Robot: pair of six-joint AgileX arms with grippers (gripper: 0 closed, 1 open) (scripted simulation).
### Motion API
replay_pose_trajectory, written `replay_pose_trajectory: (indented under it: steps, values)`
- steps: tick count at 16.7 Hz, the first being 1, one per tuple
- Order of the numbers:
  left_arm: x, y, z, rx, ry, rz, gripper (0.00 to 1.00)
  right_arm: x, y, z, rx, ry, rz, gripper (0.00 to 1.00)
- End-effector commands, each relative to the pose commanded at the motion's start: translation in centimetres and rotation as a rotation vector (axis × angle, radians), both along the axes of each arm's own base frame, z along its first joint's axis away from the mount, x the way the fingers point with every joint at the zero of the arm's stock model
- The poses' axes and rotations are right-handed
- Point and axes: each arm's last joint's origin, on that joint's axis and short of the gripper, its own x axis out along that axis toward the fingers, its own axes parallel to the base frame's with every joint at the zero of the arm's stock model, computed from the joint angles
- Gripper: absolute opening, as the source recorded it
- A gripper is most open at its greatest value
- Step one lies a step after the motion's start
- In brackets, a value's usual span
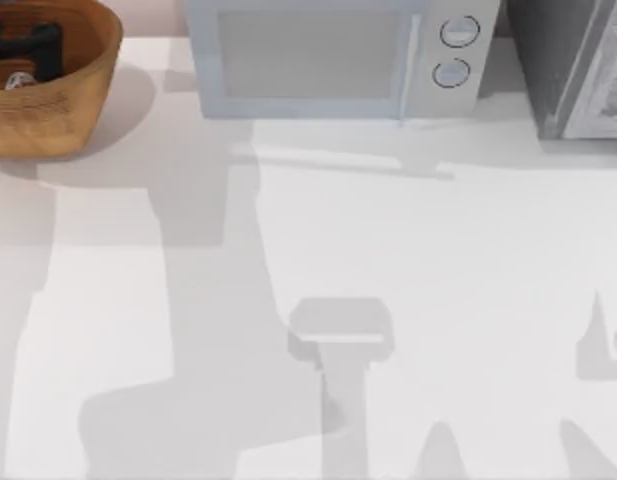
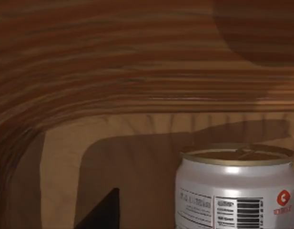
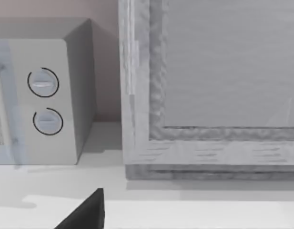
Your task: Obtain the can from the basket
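Left hand [image 1: 23, 45] inside basket [image 1: 83, 95], beside upright can [image 2: 237, 191]; grip state unclear.

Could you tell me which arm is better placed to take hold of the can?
Left. Its pincer is already inside the basket, beside the can. The right arm's camera faces the microwave, away from the basket.

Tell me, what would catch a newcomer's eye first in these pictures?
Probably the wicker basket at the table's far left corner, with the left gripper reaching down inside it. The left wrist view looks from within the basket at the can, standing upright on the basket floor. A pale microwave with two round dials stands at the back, right of the basket.
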Motion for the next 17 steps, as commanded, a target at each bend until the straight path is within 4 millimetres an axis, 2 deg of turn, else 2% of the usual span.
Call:
replay_pose_trajectory:
  steps: [3, 16, 17]
  values:
    - [0.00, 0.00, 0.00, 0.000, 0.000, 0.000, 1.00, 0.00, 0.00, 0.00, 0.000, 0.000, 0.000, 1.00]
    - [0.00, 0.00, 0.00, 0.000, 0.000, 0.000, 0.02, 0.00, 0.00, 0.00, 0.000, 0.000, 0.000, 1.00]
    - [0.00, 0.00, 0.00, 0.000, 0.000, 0.000, 0.00, 0.00, 0.00, 0.00, 0.000, 0.000, 0.000, 1.00]
